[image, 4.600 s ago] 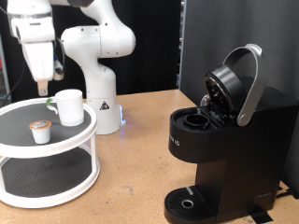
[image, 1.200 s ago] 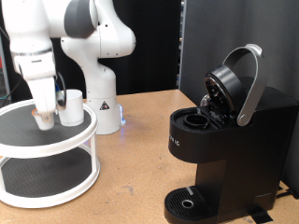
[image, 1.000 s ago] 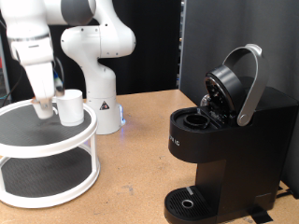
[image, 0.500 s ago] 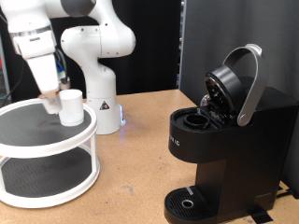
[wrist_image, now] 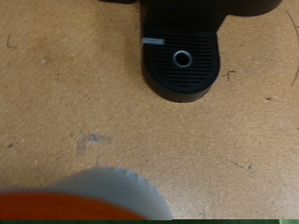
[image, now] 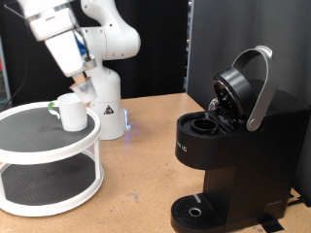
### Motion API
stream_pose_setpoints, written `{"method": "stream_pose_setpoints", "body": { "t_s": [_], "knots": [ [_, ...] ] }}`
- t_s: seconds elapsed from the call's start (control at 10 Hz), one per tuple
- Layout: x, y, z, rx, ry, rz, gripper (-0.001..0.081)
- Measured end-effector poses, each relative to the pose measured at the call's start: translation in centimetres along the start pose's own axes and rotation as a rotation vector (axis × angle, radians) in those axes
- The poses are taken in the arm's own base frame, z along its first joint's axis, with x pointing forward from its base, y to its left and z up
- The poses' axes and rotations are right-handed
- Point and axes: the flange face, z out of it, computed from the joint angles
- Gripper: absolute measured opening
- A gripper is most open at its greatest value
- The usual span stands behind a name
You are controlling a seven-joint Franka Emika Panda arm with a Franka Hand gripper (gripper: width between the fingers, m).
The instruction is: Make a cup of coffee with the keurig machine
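My gripper point(image: 85, 83) hangs above the white mug point(image: 70, 110), toward the exterior view's right of it, and is shut on the small coffee pod point(image: 84, 88). In the wrist view the pod is a blurred grey-white shape point(wrist_image: 98, 194) close to the lens. The mug stands upright on the top shelf of a white two-tier round stand point(image: 39, 153) at the exterior view's left. The black keurig machine point(image: 238, 146) stands at the right with its lid point(image: 236, 89) raised and its pod chamber point(image: 204, 124) open. Its round drip tray point(image: 197, 210) also shows in the wrist view point(wrist_image: 184, 62).
The robot's white base point(image: 105, 102) stands behind the stand. A black panel point(image: 219, 39) rises behind the machine. The brown tabletop point(image: 136, 184) lies between stand and machine.
The gripper came down on the pod on the stand's top shelf, closed on it and lifted it up and toward the exterior view's right, past the mug. The pod's spot on the shelf is now bare.
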Motion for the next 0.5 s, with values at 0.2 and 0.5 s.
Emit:
{"method": "stream_pose_setpoints", "body": {
  "t_s": [0.2,0.5],
  "knots": [
    [0.7,-0.2,-0.1,-0.006,-0.006,0.019,0.0461],
    [2.6,-0.7,0.8,-0.015,0.067,0.08,0.0461]
  ]
}}
